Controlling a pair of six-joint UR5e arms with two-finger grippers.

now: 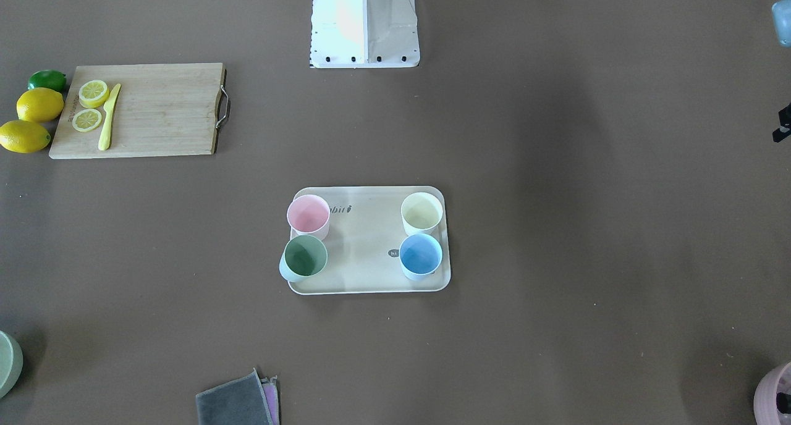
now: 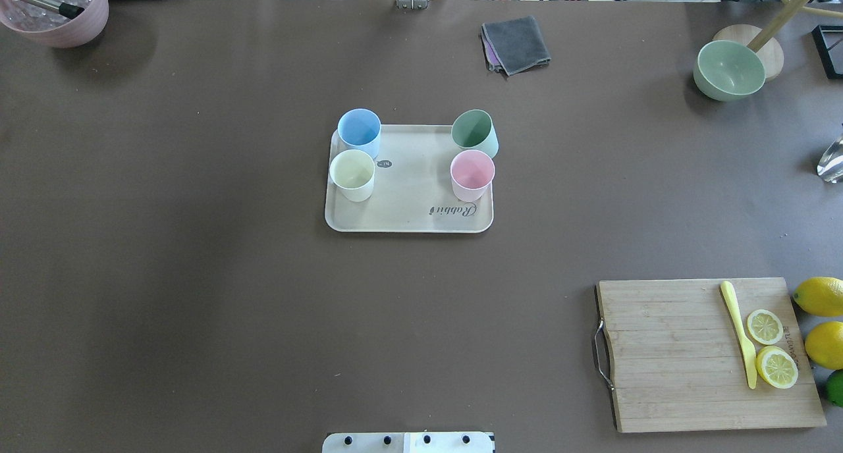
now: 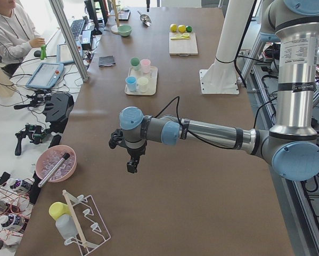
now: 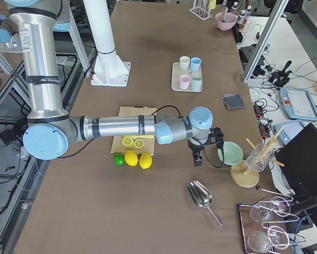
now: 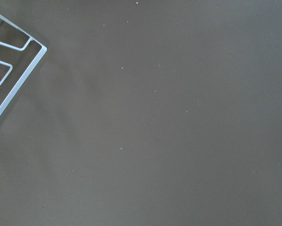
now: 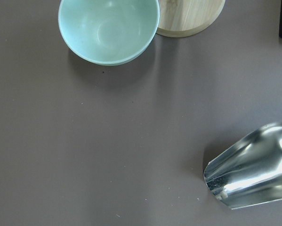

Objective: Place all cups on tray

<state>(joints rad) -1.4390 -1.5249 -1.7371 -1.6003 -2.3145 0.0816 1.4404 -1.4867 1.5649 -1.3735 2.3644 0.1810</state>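
Observation:
The cream tray (image 2: 408, 199) printed "Rabbit" lies mid-table. All four cups stand on it: blue (image 2: 359, 130), cream-white (image 2: 352, 174), pink (image 2: 471, 174) and sage green (image 2: 474, 132). The green cup (image 1: 303, 257) leans at the tray's corner over the rim. My left gripper (image 3: 131, 162) hangs over bare table far from the tray, towards the table's left end. My right gripper (image 4: 198, 157) hangs near the right end, by the pale-green bowl. Both show only in the side views, and they are open.
A wooden cutting board (image 2: 705, 354) holds lemon slices and a yellow knife, with lemons (image 2: 820, 296) beside it. A grey cloth (image 2: 516, 43), the pale-green bowl (image 2: 729, 70), a mauve pot (image 2: 56, 12), a metal scoop (image 6: 253, 172) and a wire rack (image 5: 9, 70) sit around the edges.

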